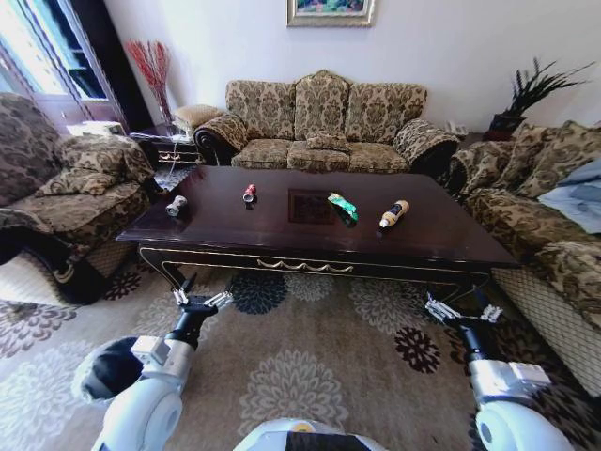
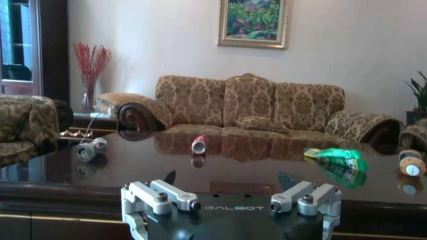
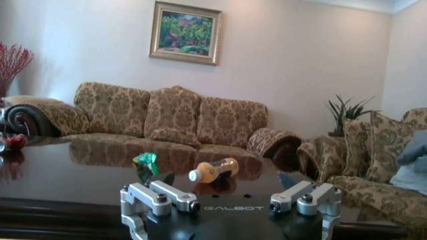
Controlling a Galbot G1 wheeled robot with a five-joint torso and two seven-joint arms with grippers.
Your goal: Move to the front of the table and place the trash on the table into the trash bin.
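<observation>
Four trash items are laid out in a loose row on the glossy dark counter (image 1: 310,235): a grey can (image 1: 177,206) on its side near the robot's-left end, a red-and-white can (image 1: 250,194) beside it toward the middle, a green snack wrapper (image 1: 343,206) right of centre, and a tan bottle (image 1: 393,214) with a white cap lying on its side further right. All four are set well apart from each other, none touching. The same grey can (image 2: 89,149), red-and-white can (image 2: 199,144), wrapper (image 2: 337,159) and bottle (image 2: 411,164) are seen across the tabletop in the left wrist view, with reflections under them. In the right wrist view the wrapper (image 3: 145,163) and bottle (image 3: 213,171) are seen just beside each other.

The left gripper (image 1: 201,302) is held low before the counter's front edge, above the patterned rug (image 1: 310,366), fingers (image 2: 175,194) spread wide and holding nothing. The right gripper (image 1: 462,312) is held likewise near the right front corner, fingers (image 3: 299,195) wide and empty.

A dark bin (image 1: 111,368) is seen on the rug by the left arm. A patterned sofa (image 1: 324,127) is placed behind the counter, armchairs at both sides, a framed painting (image 2: 254,22) on the wall.
</observation>
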